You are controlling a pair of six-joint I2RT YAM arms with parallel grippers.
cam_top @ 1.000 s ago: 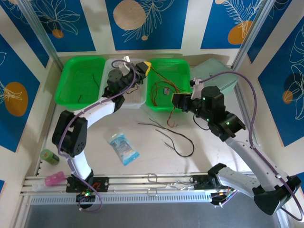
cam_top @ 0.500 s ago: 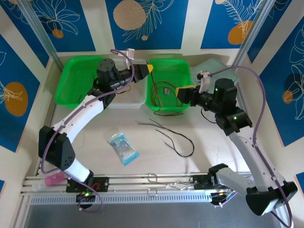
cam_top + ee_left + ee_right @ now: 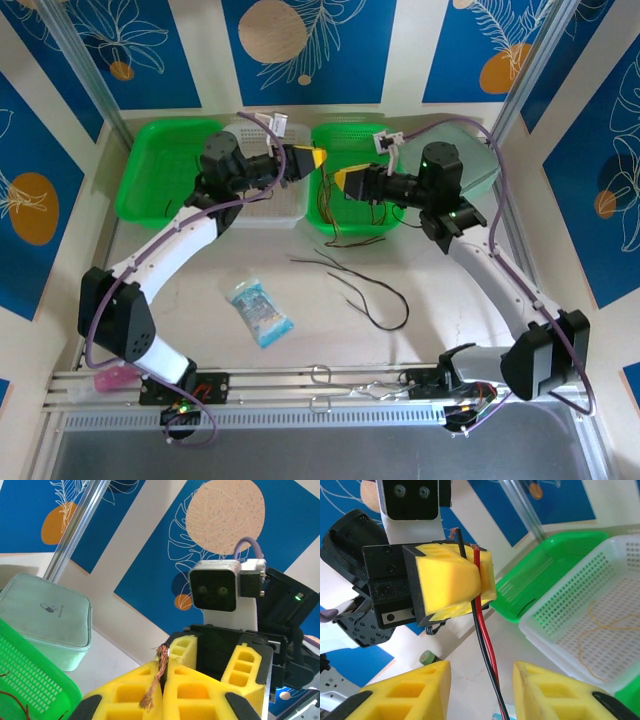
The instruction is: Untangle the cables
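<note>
red cable (image 3: 489, 650) and black cable (image 3: 479, 625) are hanging from the left tool (image 3: 475, 572), which is pinching both; the right tool (image 3: 481, 690) is moving with jaws apart toward them; dark cables (image 3: 372, 300) are lying on the surface (image 3: 320, 330).

This looks like a robot lab, a room where people test robots. Two robot arms, a left arm (image 3: 180, 240) and a right arm (image 3: 495, 280), are fixed to a metal rail (image 3: 320, 385) at the near edge of a table (image 3: 300, 345). Purple cords (image 3: 243, 544) run along the arms, and each one has a small camera (image 3: 214, 591) near its hand. Boards with blue leaf pictures (image 3: 300, 40) stand around the table like a little booth, with shiny metal poles (image 3: 80, 70) at the corners. A green basket (image 3: 160, 185), a white basket (image 3: 270, 212) and another green basket (image 3: 350, 128) sit in a neat row at the back
</note>
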